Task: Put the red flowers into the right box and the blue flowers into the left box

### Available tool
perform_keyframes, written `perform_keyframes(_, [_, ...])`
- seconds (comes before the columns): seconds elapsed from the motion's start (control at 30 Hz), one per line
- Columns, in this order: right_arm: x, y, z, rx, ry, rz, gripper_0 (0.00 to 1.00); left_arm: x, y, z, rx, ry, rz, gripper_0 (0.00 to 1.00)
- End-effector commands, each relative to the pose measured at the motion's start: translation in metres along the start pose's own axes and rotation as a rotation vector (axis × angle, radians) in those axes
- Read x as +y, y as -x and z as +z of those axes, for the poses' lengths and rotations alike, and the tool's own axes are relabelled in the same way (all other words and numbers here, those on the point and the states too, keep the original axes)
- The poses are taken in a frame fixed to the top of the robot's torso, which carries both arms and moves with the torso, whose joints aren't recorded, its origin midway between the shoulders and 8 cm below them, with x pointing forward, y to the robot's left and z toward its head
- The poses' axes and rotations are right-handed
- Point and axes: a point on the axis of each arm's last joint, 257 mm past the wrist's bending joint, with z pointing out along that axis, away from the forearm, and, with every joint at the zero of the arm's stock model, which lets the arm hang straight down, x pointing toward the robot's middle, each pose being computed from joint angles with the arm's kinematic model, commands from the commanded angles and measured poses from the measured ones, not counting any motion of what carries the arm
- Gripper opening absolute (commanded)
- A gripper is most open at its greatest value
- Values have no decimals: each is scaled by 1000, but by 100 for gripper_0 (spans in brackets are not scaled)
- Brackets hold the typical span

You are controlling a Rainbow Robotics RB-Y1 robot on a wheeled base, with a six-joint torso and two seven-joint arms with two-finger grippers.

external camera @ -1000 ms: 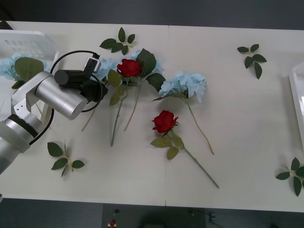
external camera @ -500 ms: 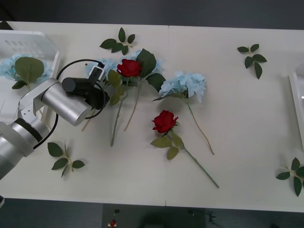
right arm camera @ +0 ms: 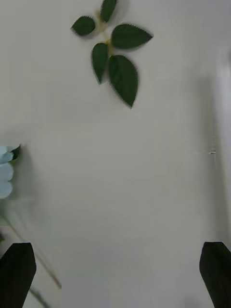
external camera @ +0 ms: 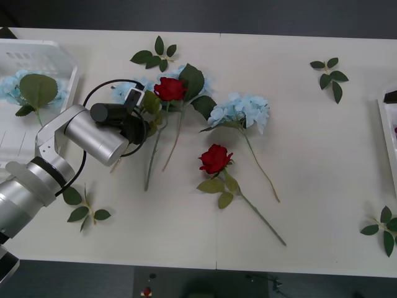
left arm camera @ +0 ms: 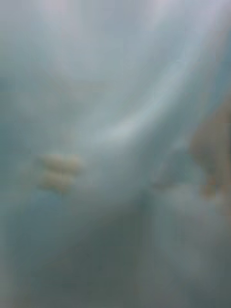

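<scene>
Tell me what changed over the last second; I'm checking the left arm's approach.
The left gripper slid rightward along the table into the blue hydrangea beside the upper red rose. The flowers, leaf sprigs and left box stayed put.

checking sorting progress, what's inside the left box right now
One of the blue flowers lies in the left box, a large green leaf on top of it. The near end of the box is covered by the left arm, so anything there cannot be seen.
</scene>
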Motion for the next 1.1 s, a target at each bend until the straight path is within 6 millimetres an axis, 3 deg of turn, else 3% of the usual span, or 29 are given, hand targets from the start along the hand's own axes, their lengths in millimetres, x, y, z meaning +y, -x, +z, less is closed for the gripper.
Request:
perform_keyframes(0.03, [39,-12,-4,-29,28,-29,100,20,28,-7,-58,26,57,0])
perform_keyframes(0.17, [81,-45,10,-31,40,-138,100,51,46,-22,-100,62,62,0])
perform_keyframes(0.3, [101,-71,23,-35,-5,-230,100,86,65,-43,-141,92,47,0])
perform_keyframes(0.5, [116,-96,43,-68,-142,-370,100,145,100,-99,-174,100,-64,0])
perform_keyframes(0.73, [153,-121,97,-49,-140,-446,100,222,131,-186,-183,121,-200,0])
perform_keyframes(0.8, [160,-121,109,-48,-136,-453,100,240,133,-201,-185,136,-221,0])
perform_keyframes(0.93, [177,-121,143,-49,-117,-465,100,300,124,-239,-204,256,-231,0])
perform_keyframes(1.07, [189,-117,169,-54,-112,-469,100,349,92,-262,-204,382,-232,0])
perform_keyframes(1.1, [192,-114,177,-59,-115,-467,100,364,76,-266,-210,409,-240,0])
